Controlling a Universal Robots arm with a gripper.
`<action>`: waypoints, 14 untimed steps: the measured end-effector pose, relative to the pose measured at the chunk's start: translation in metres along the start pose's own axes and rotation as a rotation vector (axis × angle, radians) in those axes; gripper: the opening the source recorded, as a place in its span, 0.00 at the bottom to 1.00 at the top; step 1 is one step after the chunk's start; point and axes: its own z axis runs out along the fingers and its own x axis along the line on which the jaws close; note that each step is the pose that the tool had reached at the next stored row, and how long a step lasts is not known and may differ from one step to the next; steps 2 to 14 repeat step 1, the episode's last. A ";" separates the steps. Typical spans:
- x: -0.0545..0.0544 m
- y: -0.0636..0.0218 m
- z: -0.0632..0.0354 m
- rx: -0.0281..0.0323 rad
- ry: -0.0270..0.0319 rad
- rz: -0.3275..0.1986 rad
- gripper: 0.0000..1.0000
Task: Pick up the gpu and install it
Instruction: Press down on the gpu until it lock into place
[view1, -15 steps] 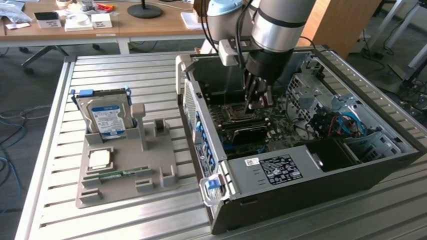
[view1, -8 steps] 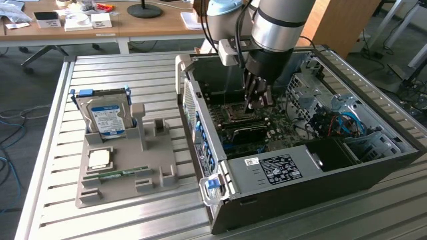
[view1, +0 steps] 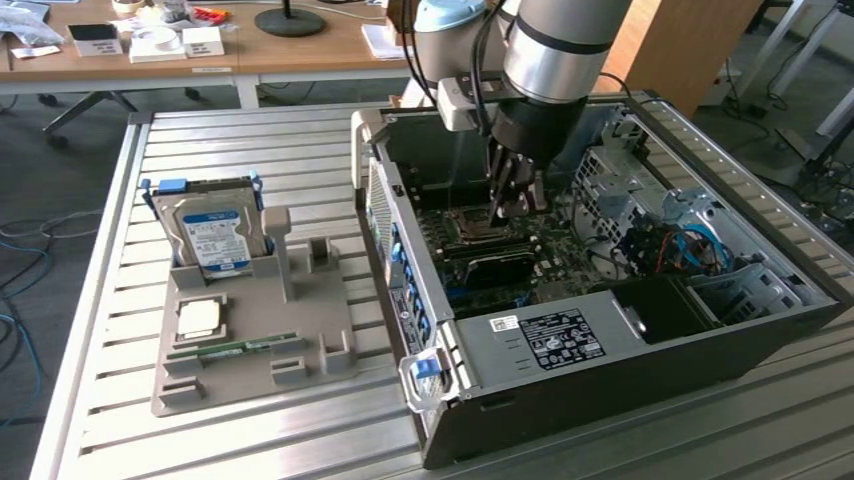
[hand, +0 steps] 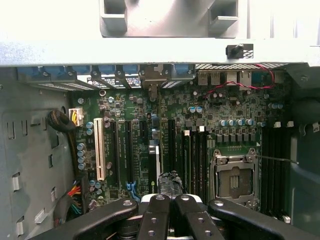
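Inside the open computer case (view1: 747, 330), the gripper (view1: 514, 205) is reaching down with fingers (hand: 165, 210) closed on nothing over the motherboard (hand: 235, 120) slots, case walls crowding both sides.

The black, jointed end effector (hand: 169, 200) has its fingers (hand: 156, 215) pressed together on nothing. It stands over the black expansion slots (hand: 129, 150) of the green motherboard (hand: 220, 112). A white slot (hand: 100, 148) lies beside them, the silver-framed processor socket (hand: 234, 176) on the other side. Red wires (hand: 235, 85) run near the rear ports.
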 end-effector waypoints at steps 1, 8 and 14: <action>0.000 0.0000 0.0000 0.0000 0.0000 0.000 0.11; 0.000 0.0000 0.0000 0.0000 0.0000 0.000 0.11; 0.000 0.0000 0.0000 0.0000 0.0000 0.000 0.11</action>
